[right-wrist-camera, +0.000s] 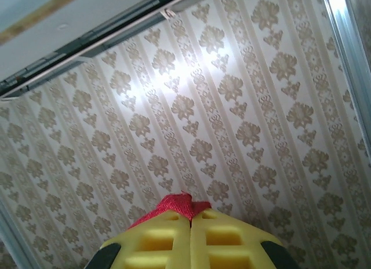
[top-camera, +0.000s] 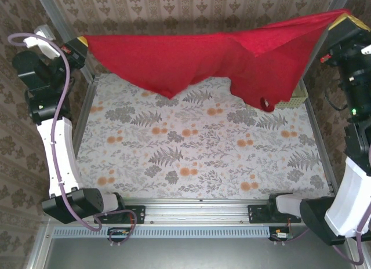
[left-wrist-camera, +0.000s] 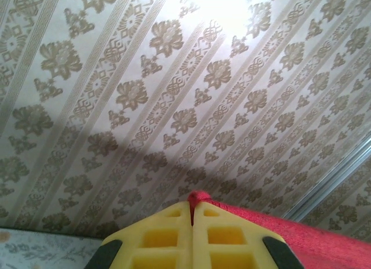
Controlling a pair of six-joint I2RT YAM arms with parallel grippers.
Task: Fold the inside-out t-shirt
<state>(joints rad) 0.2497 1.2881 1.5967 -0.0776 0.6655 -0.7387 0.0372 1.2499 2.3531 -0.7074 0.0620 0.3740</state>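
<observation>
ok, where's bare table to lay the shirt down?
Free: the floral table, from the near rail up to the hanging t-shirt. Crowded: the far edge, shirt stretched between left gripper and right gripper, sagging beside a pale basket far right.

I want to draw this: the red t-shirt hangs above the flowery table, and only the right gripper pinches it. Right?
Not only the right gripper: the left gripper is shut on the red t-shirt too, as the left wrist view shows. It does hang above the flowery table.
</observation>
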